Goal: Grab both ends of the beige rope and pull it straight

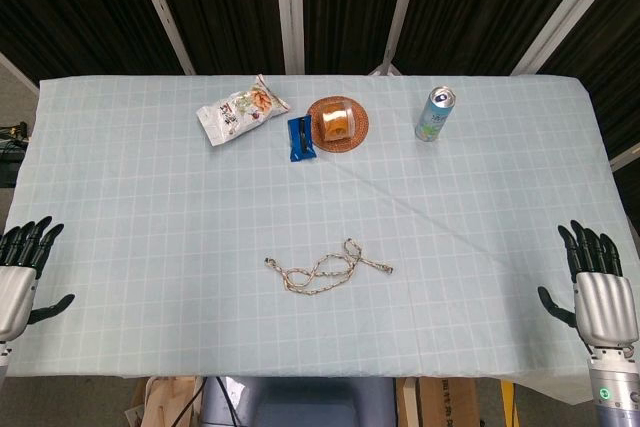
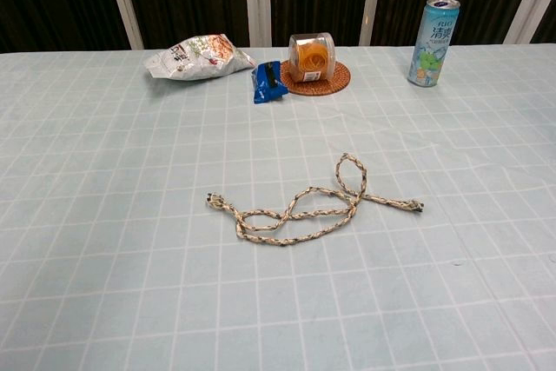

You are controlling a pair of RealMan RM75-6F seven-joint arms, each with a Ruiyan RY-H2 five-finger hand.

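The beige rope (image 1: 328, 267) lies looped near the middle of the checked tablecloth (image 1: 150, 247), untouched. The left hand (image 1: 22, 267) and right hand (image 1: 598, 282) wait at the table's near corners, fingers apart, holding nothing. Reaching seems the step in hand: each hand must travel inward to 1 rope end, probably the nearer.

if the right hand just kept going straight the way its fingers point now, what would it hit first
Probably nothing. The right hand sits at the table's right edge with its fingers pointing toward the far side. That line runs over bare tablecloth; the can stands well left of it. Height above the table is unclear.
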